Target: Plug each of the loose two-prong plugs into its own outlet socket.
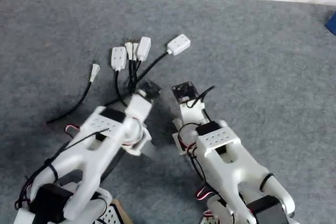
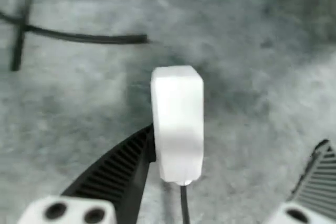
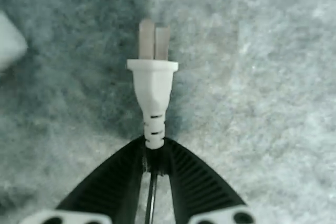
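Grey carpet-like surface is carrying the whole cable bundle. Over it the right pincer is clamping together on the strain relief of a white two-prong plug, just behind the body. The prongs are pointing away from the wrist, low over the surface.

The left pincer is standing apart. One ribbed finger is touching the side of a white socket block and the other is sitting well off it, so the block is not being gripped.

In the high view, white sockets are lying in a fan beyond both arms. Their black cords are running back together toward the arms. Another loose plug is lying apart at the side. Cannot tell which of the fanned sockets is the block at the left wrist.

Risks, judging from here:
- The socket block is likely sliding or spinning away once the prongs are pushing on it, because nothing is bracing it.
- The plug is probably pivoting in the grip, since the hold is on the thin relief and not on the body.
- Prong-to-slot alignment is uncertain, because the slot face is not showing.
- The bunched cords may be dragging neighbouring sockets along.
- The two arms are working close together, so a collision is possible.
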You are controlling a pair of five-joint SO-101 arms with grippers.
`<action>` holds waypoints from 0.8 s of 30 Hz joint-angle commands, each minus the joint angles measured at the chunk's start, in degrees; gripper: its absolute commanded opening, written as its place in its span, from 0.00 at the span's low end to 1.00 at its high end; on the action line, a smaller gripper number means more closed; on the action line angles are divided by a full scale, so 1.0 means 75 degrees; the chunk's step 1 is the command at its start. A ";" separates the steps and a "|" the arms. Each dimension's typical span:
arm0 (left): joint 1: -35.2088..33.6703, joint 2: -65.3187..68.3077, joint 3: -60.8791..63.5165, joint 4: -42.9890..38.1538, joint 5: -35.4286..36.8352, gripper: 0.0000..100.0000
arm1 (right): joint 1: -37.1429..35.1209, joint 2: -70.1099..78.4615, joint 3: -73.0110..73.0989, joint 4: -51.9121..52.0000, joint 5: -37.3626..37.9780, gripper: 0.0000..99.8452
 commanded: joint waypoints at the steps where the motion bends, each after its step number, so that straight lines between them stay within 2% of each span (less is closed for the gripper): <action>1: 0.1014 -0.0064 0.0287 -0.0082 -0.0610 0.43 | 0.0147 -0.0193 -0.0029 -0.0205 0.0082 0.01; 4: 0.1694 -0.0076 0.0404 -0.0082 -0.0692 0.43 | 0.0182 -0.0170 -0.0041 -0.0217 0.0082 0.01; 9: 0.1776 -0.0088 0.0404 -0.0094 -0.0668 0.43 | 0.0182 -0.0193 -0.0053 -0.0217 0.0082 0.01; 17: 0.1342 -0.0018 0.0416 -0.0141 -0.0692 0.35 | 0.0264 -0.0217 -0.0018 -0.0217 0.0082 0.01; 21: 0.1284 -0.0029 0.0404 -0.0141 -0.0668 0.32 | 0.0639 -0.0240 -0.0053 -0.0193 0.0070 0.01; 24: 0.0815 -0.0018 0.0287 -0.0234 -0.0656 0.29 | 0.1026 -0.0252 -0.0088 -0.0193 0.0035 0.01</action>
